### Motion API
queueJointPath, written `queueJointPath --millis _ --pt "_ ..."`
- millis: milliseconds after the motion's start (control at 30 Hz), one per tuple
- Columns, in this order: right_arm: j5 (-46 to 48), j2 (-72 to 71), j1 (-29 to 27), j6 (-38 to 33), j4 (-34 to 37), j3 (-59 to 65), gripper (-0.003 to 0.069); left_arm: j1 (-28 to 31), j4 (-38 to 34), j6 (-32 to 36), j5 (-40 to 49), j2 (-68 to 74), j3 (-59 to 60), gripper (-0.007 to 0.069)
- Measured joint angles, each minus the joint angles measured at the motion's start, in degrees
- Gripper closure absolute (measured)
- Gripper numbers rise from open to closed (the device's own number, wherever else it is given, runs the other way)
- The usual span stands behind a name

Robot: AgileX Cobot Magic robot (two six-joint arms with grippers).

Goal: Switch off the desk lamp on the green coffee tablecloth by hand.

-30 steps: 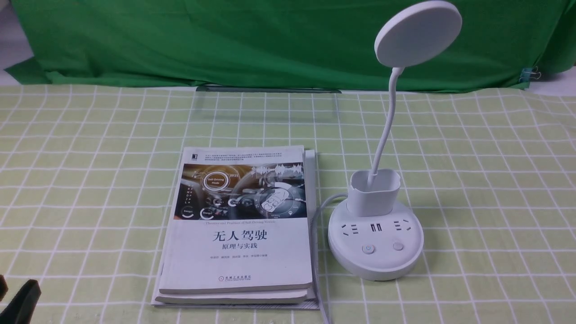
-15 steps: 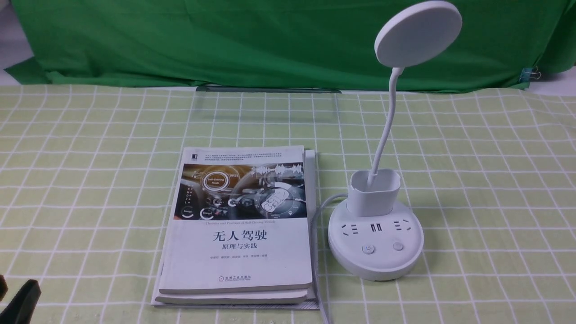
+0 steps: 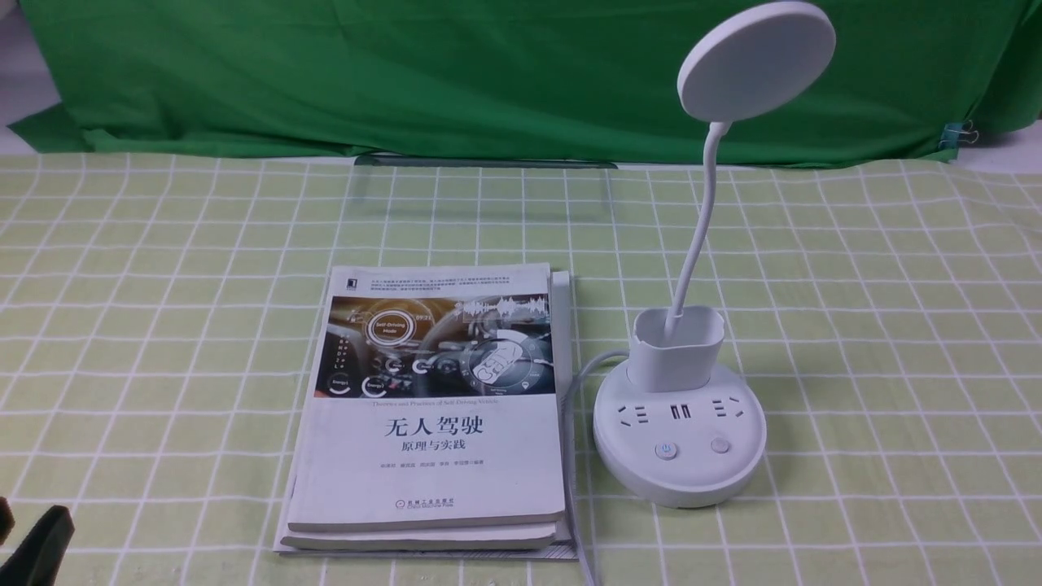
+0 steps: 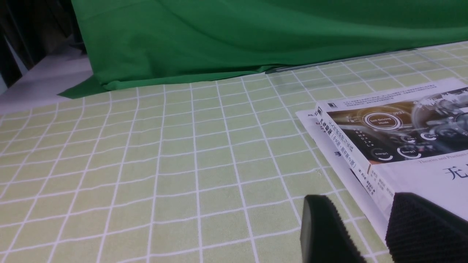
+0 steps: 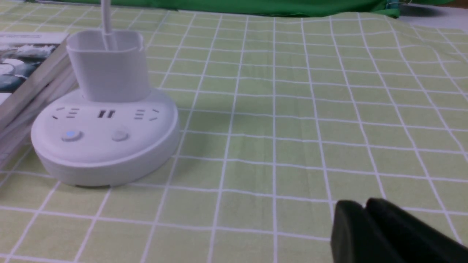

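Observation:
The white desk lamp (image 3: 680, 439) stands on the green coffee tablecloth (image 3: 895, 342), right of centre, with its disc head (image 3: 755, 59) raised on a thin neck. Its base (image 5: 106, 138) bears two buttons; the one nearer the books (image 5: 71, 135) glows faint blue. My left gripper (image 4: 360, 219) is open and empty, low over the cloth beside the books; one finger (image 3: 37, 545) shows at the front view's bottom left corner. My right gripper (image 5: 365, 210) is slightly open and empty, low over the cloth, well apart from the lamp base. It is out of the front view.
A stack of books (image 3: 431, 407) lies just left of the lamp, and the lamp's cord (image 3: 574, 456) runs along their right edge. A dark green backdrop cloth (image 3: 407, 73) hangs along the far edge, with a flat clear sheet (image 3: 484, 191) on the tablecloth in front of it.

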Motion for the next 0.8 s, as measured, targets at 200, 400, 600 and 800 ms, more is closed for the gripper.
queueJointPath --millis 200,400,600,800 --pt "0.0 0.0 0.0 0.0 0.0 0.0 0.0524 0.0 0.0 0.0 0.0 0.0 0.0 0.0382" --pt "0.0 0.0 0.0 0.0 0.0 0.0 0.0507 0.0 0.0 0.0 0.0 0.0 0.0 0.0382" --pt "0.0 0.0 0.0 0.05 0.0 0.0 0.0496 0.0 0.0 0.0 0.0 0.0 0.0 0.0382" --pt "0.0 0.0 0.0 0.05 0.0 0.0 0.0486 0.0 0.0 0.0 0.0 0.0 0.0 0.0382"
